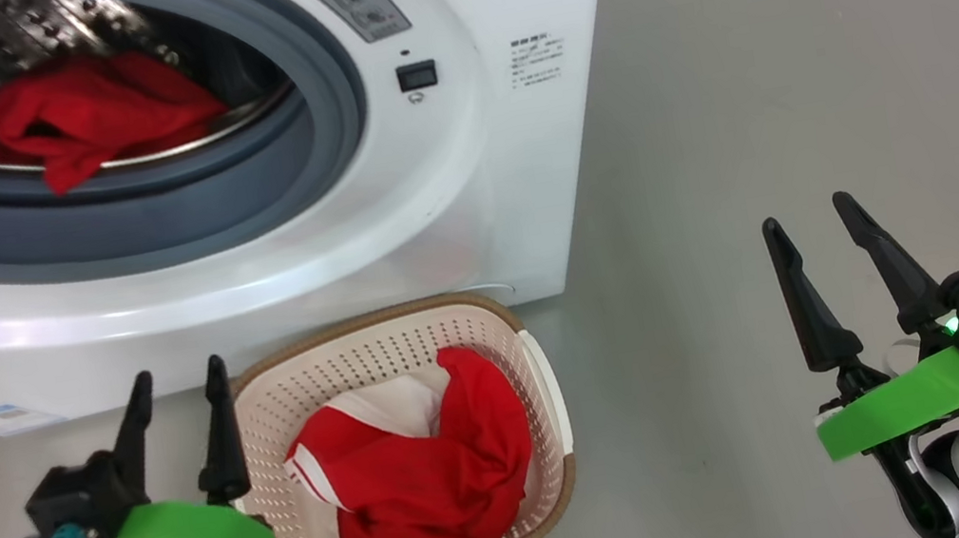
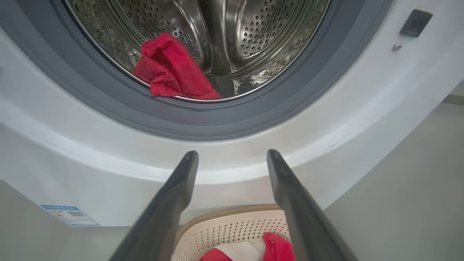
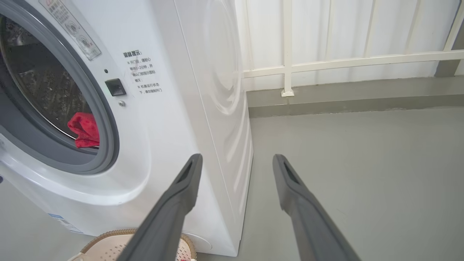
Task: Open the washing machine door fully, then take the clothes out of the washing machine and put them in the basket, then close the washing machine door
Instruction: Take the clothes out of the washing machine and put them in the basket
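red clothes [image 1: 431, 479], cream perforated basket [image 1: 360, 365], white washing machine [image 1: 507, 139]

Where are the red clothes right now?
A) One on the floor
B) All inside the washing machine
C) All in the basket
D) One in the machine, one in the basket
D: one red garment lies at the washing machine's drum lip, and a second red garment sits in the basket.
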Controlling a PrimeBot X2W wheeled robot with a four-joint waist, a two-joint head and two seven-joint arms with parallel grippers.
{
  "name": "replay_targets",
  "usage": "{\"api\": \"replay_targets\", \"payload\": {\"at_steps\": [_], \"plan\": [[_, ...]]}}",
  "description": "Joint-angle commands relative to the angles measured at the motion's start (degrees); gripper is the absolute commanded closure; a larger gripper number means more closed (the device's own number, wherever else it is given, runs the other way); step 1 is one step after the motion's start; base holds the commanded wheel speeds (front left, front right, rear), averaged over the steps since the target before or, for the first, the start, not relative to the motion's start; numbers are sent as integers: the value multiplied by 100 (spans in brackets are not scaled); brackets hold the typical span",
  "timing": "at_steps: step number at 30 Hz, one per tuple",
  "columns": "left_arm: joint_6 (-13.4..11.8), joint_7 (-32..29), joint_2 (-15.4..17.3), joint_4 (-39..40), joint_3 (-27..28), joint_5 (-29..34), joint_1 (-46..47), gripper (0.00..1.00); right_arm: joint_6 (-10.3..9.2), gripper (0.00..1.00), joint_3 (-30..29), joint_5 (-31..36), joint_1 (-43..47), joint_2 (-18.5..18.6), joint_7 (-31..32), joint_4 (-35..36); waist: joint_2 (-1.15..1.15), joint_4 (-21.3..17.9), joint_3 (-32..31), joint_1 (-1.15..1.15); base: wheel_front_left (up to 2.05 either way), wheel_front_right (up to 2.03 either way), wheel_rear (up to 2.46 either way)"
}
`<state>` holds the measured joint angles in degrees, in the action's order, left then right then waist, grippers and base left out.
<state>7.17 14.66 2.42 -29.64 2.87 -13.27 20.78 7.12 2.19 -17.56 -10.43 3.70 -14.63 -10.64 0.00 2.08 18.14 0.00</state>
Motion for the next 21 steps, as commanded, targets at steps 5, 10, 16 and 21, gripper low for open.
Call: {"api": "replay_targets", "payload": {"at_steps": [5,10,16,21], "plan": [[32,34,107,675,231,32,-315,0,36,0,72,-3,222,77,-37,123,0,142,-256,0,0,0,0],[32,34,93,1165,263,121,-571,0,36,0,50,-11,326,93,-37,122,0,202,-413,0,0,0,0],[32,34,72,1584,350,231,-890,0,36,0,20,-27,467,114,-37,130,0,252,-566,0,0,0,0],[32,34,61,1841,450,265,-1126,0,36,0,-19,-36,561,132,-37,149,0,271,-656,0,0,0,0]]}}
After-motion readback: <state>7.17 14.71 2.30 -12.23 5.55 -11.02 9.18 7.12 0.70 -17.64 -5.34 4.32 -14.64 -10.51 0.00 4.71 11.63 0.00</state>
